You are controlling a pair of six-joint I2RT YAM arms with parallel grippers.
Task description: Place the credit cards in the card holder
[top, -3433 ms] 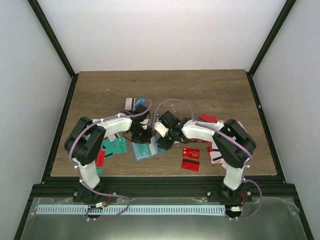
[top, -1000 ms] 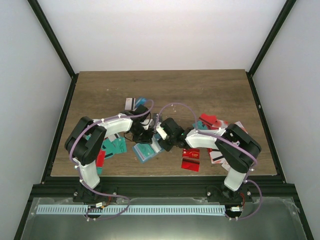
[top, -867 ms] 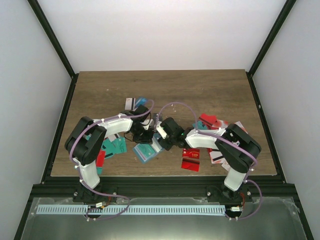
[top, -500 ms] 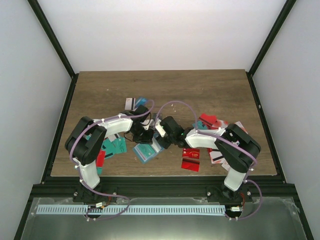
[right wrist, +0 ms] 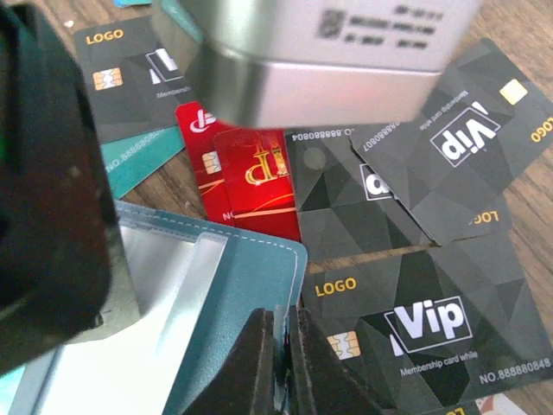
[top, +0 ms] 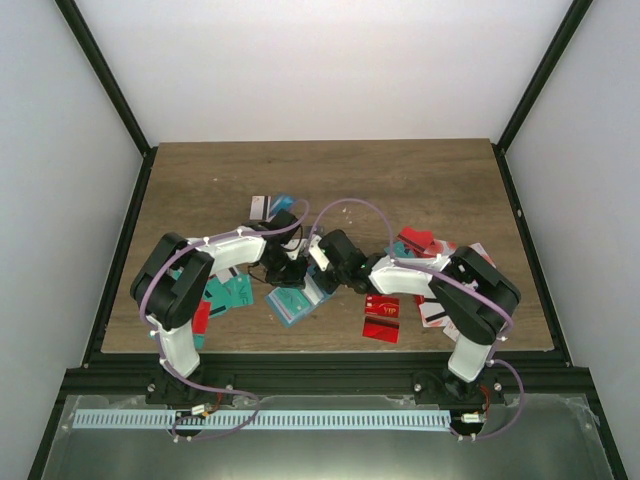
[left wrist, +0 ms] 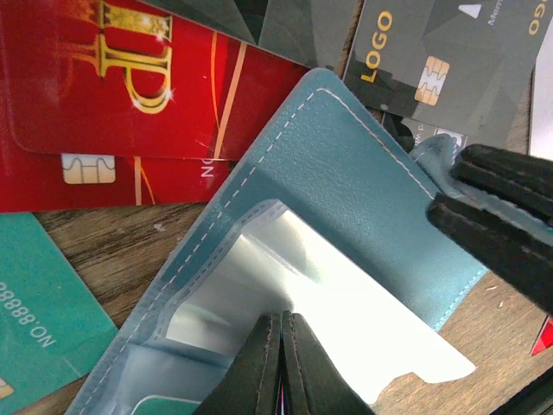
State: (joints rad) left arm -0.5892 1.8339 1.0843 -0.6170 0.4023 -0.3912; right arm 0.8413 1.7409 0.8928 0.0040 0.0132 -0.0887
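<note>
Left wrist: our left gripper (left wrist: 280, 333) and right gripper (right wrist: 278, 333) pinch the open holder (left wrist: 346, 164); many cards (left wrist: 130, 86) lie outside it.

The card holder (left wrist: 346, 190) has a matt, finely grained, leather-like teal-blue skin with a stitched seam along its edge, and its inner pocket is a clear plastic window (left wrist: 346, 294) that glares white. The red credit cards (left wrist: 130, 95) and black credit cards (right wrist: 415, 328) are smooth glossy plastic with metallic chip pads (left wrist: 84, 169); the table (top: 400, 180) is matt wood-grain board
</note>
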